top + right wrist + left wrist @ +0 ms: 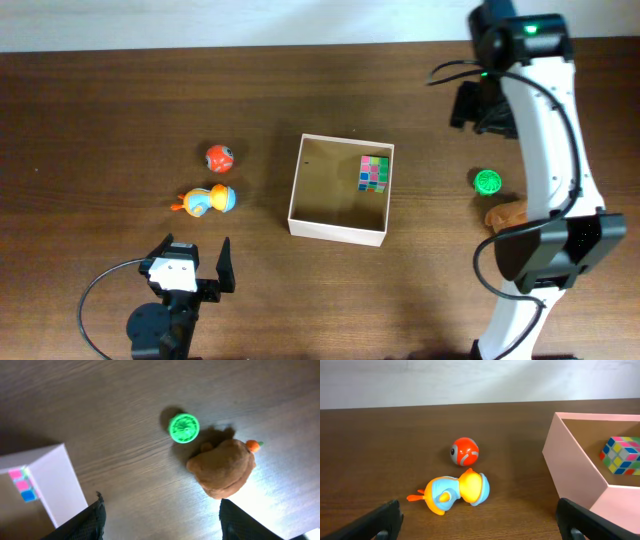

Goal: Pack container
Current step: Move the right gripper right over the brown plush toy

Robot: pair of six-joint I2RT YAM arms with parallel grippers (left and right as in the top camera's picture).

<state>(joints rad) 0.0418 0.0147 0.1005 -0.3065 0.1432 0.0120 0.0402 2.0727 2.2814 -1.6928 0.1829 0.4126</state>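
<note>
The container (336, 231), a square white-walled box with a tan inside, sits mid-table and holds a multicoloured cube (374, 172). A red ball (220, 157) and an orange-and-blue duck toy (205, 201) lie left of it. A green ball (487, 181) and a brown plush (505, 213) lie to its right. My left gripper (192, 262) is open and empty, near the front edge, short of the duck (455, 492) and the red ball (464, 451). My right gripper (480, 108) is open and empty, held high above the green ball (183, 428) and the plush (222, 467).
The container wall (570, 460) with the cube (621, 455) is to the right in the left wrist view. A container corner (55, 480) shows to the left in the right wrist view. The right arm's white link passes over the plush in the overhead view.
</note>
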